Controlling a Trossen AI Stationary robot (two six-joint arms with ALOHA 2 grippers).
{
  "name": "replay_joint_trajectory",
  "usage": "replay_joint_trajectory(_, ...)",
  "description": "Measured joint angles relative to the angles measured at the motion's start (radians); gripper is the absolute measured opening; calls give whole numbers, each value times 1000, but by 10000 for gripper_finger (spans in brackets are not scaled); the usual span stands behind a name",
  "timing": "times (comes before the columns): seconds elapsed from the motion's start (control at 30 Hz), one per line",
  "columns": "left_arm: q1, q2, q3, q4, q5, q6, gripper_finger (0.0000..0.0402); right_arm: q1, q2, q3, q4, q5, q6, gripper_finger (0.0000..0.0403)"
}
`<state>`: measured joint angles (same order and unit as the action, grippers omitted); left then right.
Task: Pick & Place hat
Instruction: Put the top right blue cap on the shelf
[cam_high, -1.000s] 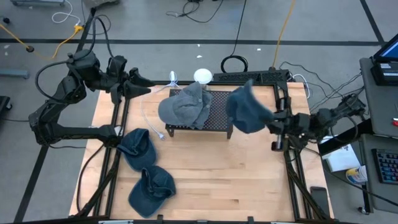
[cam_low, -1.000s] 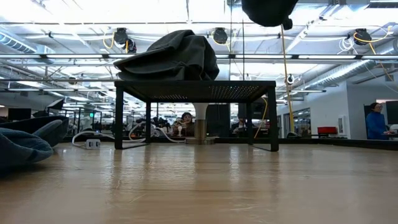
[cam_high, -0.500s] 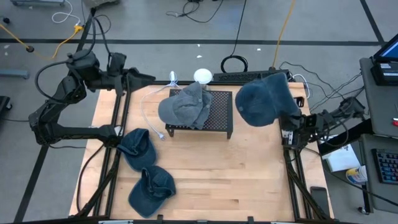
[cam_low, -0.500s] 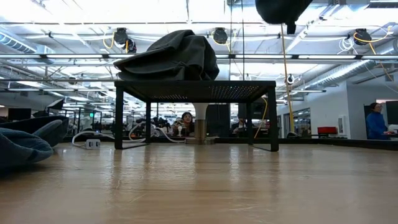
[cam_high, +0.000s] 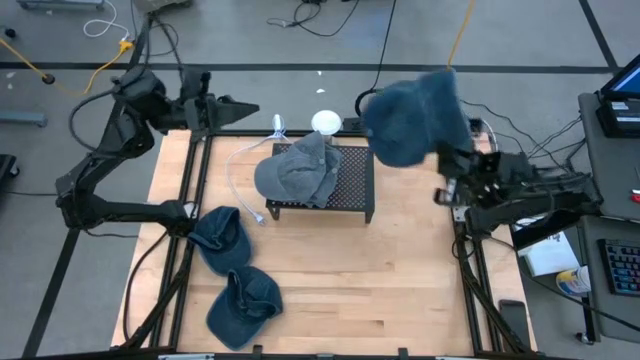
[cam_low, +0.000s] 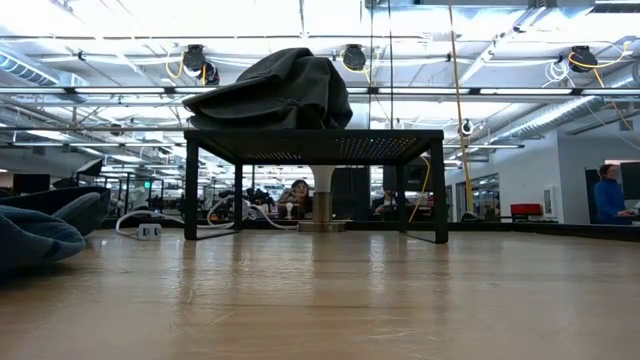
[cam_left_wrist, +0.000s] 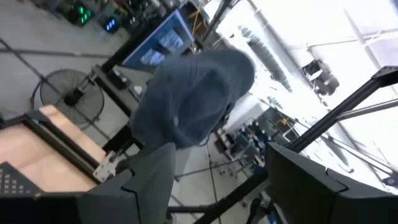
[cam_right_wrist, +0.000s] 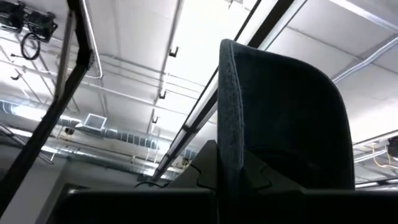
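My right gripper (cam_right_wrist: 233, 169) is raised high over the table's far right part and is shut on a blue hat (cam_high: 410, 120), which also shows in the left wrist view (cam_left_wrist: 193, 99). The hat is above the low view's top. A grey-blue hat (cam_high: 300, 170) lies crown up on a black mesh stand (cam_high: 352, 185), also in the low view (cam_low: 280, 88). Two more blue hats (cam_high: 220, 240) (cam_high: 245, 300) rest on the table's near left part. My left gripper (cam_high: 245, 108) hovers open past the far left corner. My right gripper holds the blue hat by its stiff brim (cam_right_wrist: 227, 140), pinched between the two fingers (cam_right_wrist: 205, 165), one on each face. The fingers point upward, toward the ceiling. The hat is lifted clear and stands above the fingers, crown toward the table's left side.
A white round-headed object (cam_high: 325, 122) and a white cable (cam_high: 240, 185) lie behind and left of the stand. Black frame rails (cam_high: 190, 200) run along both table sides. Bare wood (cam_high: 370, 280) spreads over the near right part. People show in the room behind (cam_low: 605, 195).
My right gripper has risen and swung toward the far edge, tipping its fingers upward. The blue hat went with it, from beside the stand's right end up out of the low view's top. My left gripper has shifted a little toward the far edge.
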<state>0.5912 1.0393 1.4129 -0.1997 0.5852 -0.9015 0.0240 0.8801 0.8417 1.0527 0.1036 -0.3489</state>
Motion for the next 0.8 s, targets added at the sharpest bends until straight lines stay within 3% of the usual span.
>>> replay_joint_trajectory(0.17, 48, 75, 48, 1, 75, 19, 253, -144, 183, 168, 14, -151, 141, 4)
replay_joint_trajectory(0.4, 83, 177, 137, 40, 174, 39, 253, -225, 426, 421, 29, -286, 206, 4)
replay_joint_trajectory(0.8, 81, 273, 251, 44, 218, 91, 253, -241, 681, 724, 30, -340, 157, 4)
